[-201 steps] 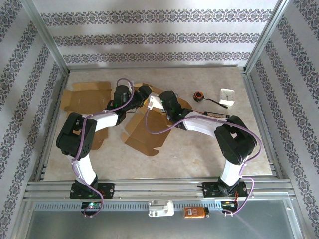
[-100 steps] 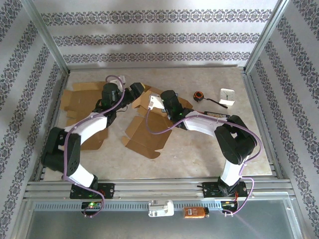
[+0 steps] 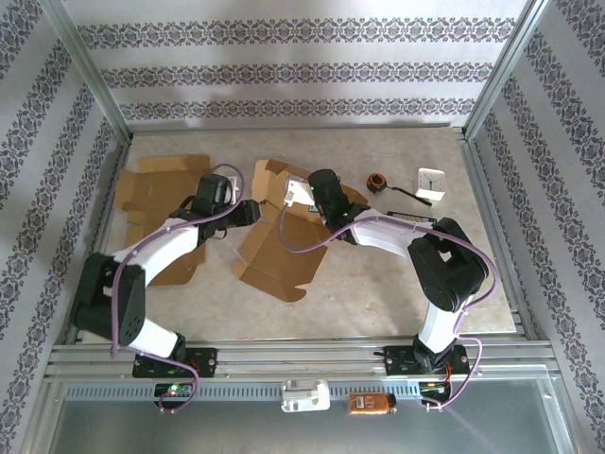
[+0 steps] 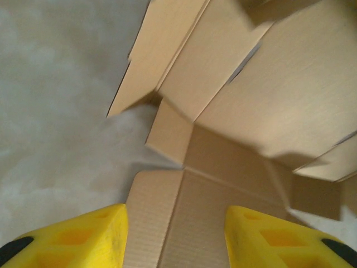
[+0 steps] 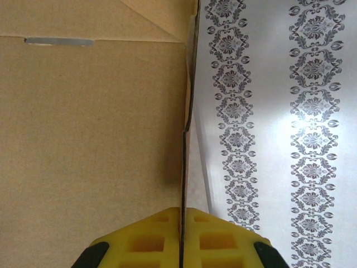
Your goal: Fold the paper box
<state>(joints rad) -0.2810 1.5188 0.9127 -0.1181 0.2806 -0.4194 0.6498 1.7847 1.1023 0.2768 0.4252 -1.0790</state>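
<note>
The paper box (image 3: 279,241) is brown cardboard, partly unfolded, in the middle of the table. Its back panel stands raised. My right gripper (image 3: 302,194) is shut on the top edge of that raised panel. In the right wrist view the thin cardboard edge (image 5: 184,134) runs straight into the closed yellow fingertips of the right gripper (image 5: 182,223). My left gripper (image 3: 253,210) is at the box's left side. In the left wrist view the left gripper (image 4: 175,240) is open, its yellow fingers (image 4: 78,240) hovering apart over a flat flap (image 4: 162,212), with raised panels (image 4: 262,84) beyond.
A second flat cardboard blank (image 3: 156,184) lies at the back left under the left arm. At the back right are a white square clock (image 3: 432,183), a small black and orange object (image 3: 377,181) and a dark strip (image 3: 413,218). Metal frame posts and patterned walls surround the table.
The left arm has swung out to the left and its gripper has come forward to the box's left side, jaws narrowing. The right gripper keeps hold of the raised panel.
</note>
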